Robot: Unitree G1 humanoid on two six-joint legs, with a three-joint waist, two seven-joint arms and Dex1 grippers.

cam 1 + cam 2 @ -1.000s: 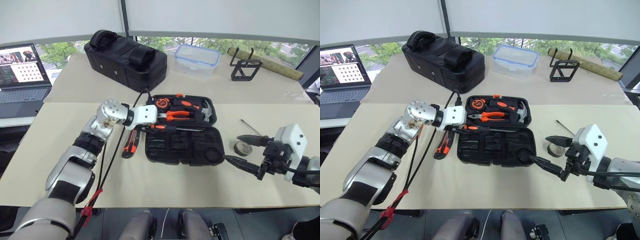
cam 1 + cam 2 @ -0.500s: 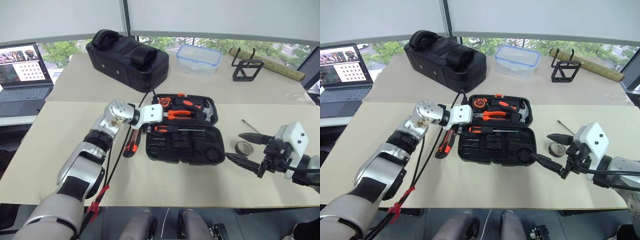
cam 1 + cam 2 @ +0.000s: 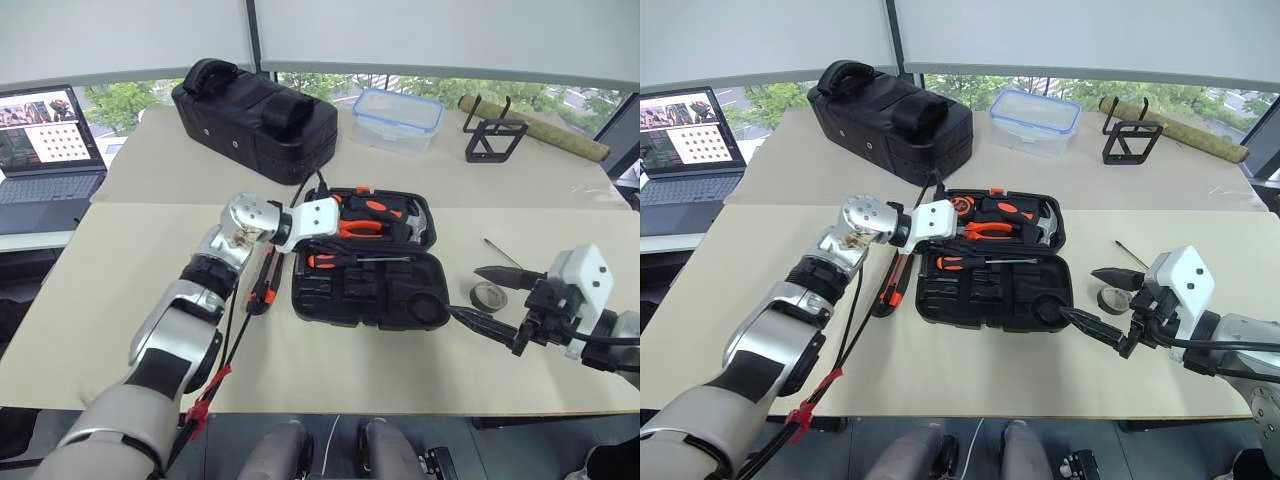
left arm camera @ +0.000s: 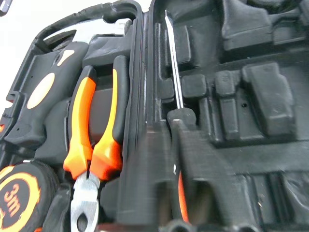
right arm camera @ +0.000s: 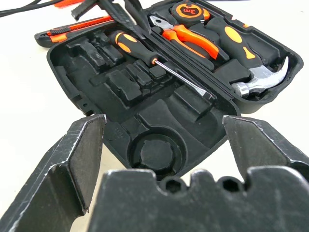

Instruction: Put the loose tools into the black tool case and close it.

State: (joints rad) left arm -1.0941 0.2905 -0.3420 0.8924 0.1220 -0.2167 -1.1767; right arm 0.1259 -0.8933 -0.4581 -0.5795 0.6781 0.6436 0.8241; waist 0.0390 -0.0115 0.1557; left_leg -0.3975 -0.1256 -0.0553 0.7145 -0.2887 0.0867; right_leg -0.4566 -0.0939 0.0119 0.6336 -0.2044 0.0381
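While the black tool case [image 3: 365,262] lies open on the tabletop [image 3: 120,300], the left end effector [image 3: 940,244] sits with fingers together over a screwdriver [image 5: 159,65], apparently seated in its recess. Beside the roll of black tape [image 3: 488,295], the right end effector [image 3: 488,297] has its fingers spread apart, and the utility knife [image 3: 264,283] lies left of the case.

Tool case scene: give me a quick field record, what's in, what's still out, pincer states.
case: black tool case, open flat on the table
in case: screwdriver, pliers, hammer, tape measure
still out: utility knife beside the case's left edge; tape roll and thin screwdriver to its right
left pincer: shut, over the screwdriver's handle
right pincer: open, near the tape roll
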